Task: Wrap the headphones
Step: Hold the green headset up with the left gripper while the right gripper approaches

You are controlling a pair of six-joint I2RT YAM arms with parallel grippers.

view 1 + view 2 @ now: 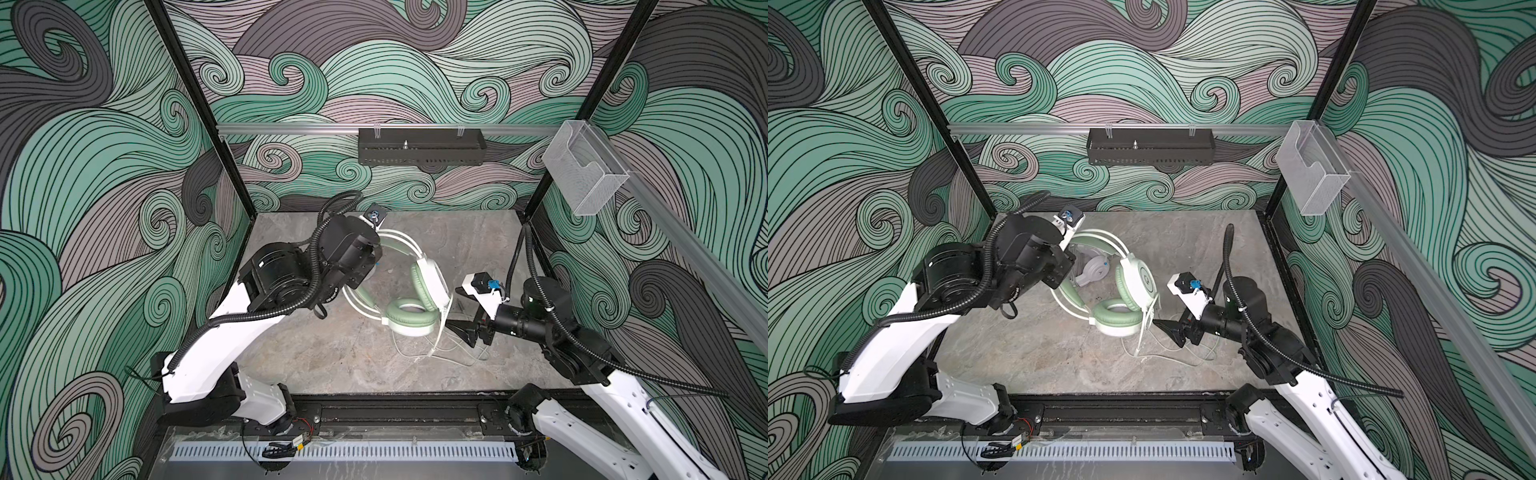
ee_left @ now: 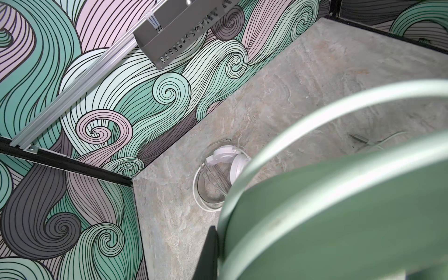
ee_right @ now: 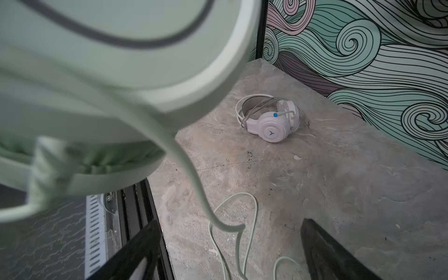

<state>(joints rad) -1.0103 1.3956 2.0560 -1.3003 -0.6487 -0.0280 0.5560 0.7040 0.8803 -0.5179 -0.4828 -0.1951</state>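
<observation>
Grey stone tabletop [image 1: 332, 357] under mint headphones [image 1: 411, 318]

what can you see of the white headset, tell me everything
The white headset lies on its side on the grey stone-look table, toward the left arm's side. It looks like glossy plastic, with a round ribbed earcup that bears a blue mark and a short boom with a blue tip. Its cable is looped round the headband, so it looks already wrapped. Only the table touches it.
</observation>
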